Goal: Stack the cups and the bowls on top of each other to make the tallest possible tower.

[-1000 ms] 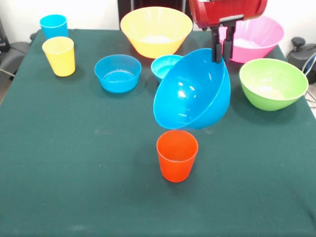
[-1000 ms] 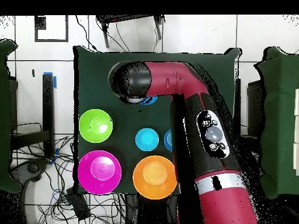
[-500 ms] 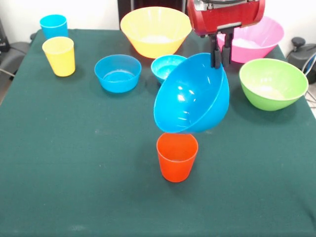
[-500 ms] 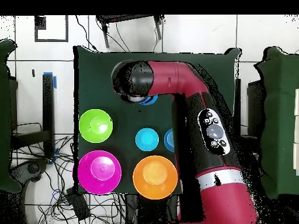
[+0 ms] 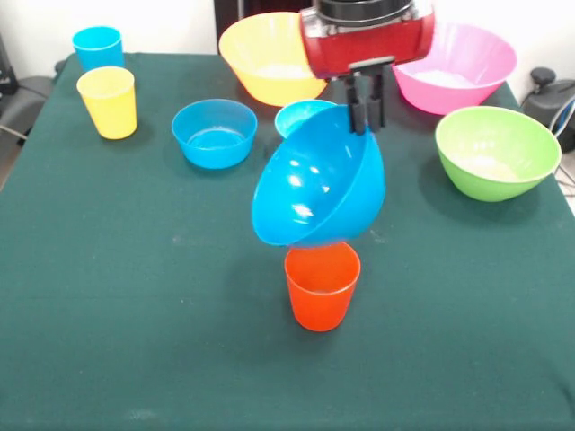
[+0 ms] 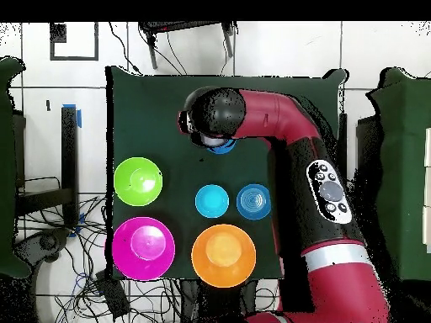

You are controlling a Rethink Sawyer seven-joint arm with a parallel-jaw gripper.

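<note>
The arm hangs a medium blue bowl in the middle of the frame, tipped steeply on its side with the mouth turned toward the camera and its inside showing, its lowest edge right above the orange-red cup — whether the two touch I cannot tell from here.

The step in hand looks like setting that bowl on the cup. To do it well, I'd say the bowl needs to be centred over the cup's mouth and levelled before it is let go; a wide bowl on a narrow cup will slide off if it goes down tilted or off-centre, and a nudge sideways could knock the cup over.

The claw is pinching the bowl's upper rim, its two dark fingers pressed close together with only the thin wall between them. It touches nothing else.

The rest stands apart on the green table: sky-blue cup and yellow cup at upper left, a smaller blue bowl left of centre, another small blue bowl half hidden behind the held one, the yellow-orange bowl at top centre, the pink bowl at upper right, the green bowl at right — no tower yet, nothing nested.
</note>
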